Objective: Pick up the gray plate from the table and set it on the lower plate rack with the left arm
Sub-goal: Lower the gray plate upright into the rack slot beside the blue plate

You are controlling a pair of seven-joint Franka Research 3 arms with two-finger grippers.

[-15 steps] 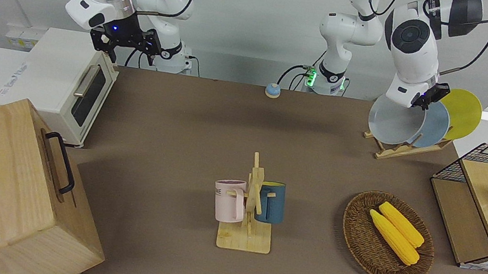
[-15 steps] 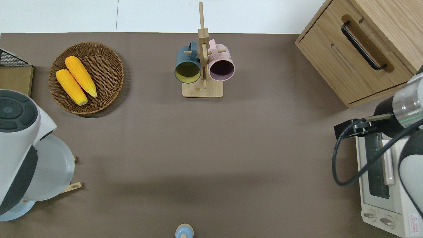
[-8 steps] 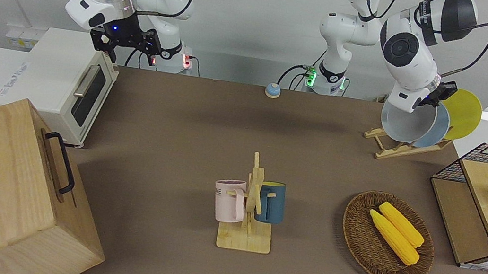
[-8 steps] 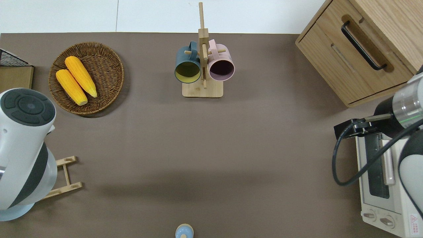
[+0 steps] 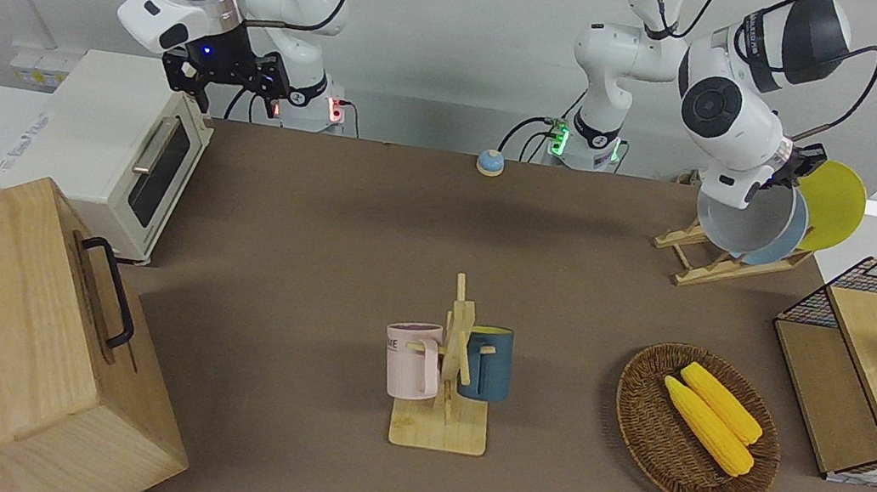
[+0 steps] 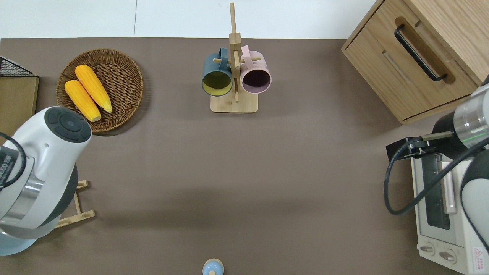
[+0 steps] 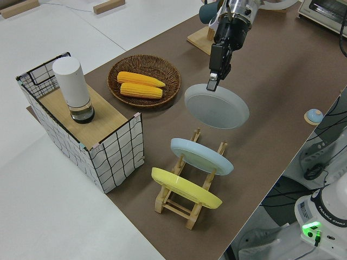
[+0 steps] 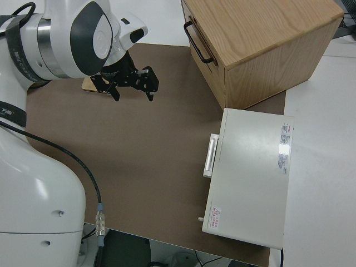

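Note:
My left gripper (image 7: 212,85) is shut on the rim of the gray plate (image 7: 218,106) and holds it tilted in the air. The plate hangs over the free end of the lower plate rack (image 7: 179,206), just above the light blue plate (image 7: 201,156). A yellow plate (image 7: 186,188) stands in the slot after that. In the front view the gray plate (image 5: 740,226) overlaps the light blue plate (image 5: 788,231). In the overhead view the left arm hides the gray plate, and only the rack's end (image 6: 77,201) shows. My right gripper (image 8: 132,89) is open, empty and parked.
A wicker basket (image 5: 648,430) with two corn cobs lies farther from the robots than the rack. A wire-sided box (image 5: 843,423) with a white canister stands at the left arm's end. A mug stand (image 5: 449,368), a toaster oven (image 5: 117,149) and a wooden cabinet (image 5: 5,339) also stand here.
My left arm has swung the gray plate in over the rack and closer to the light blue plate. In the overhead view the arm now hides the plate. The right arm has not moved.

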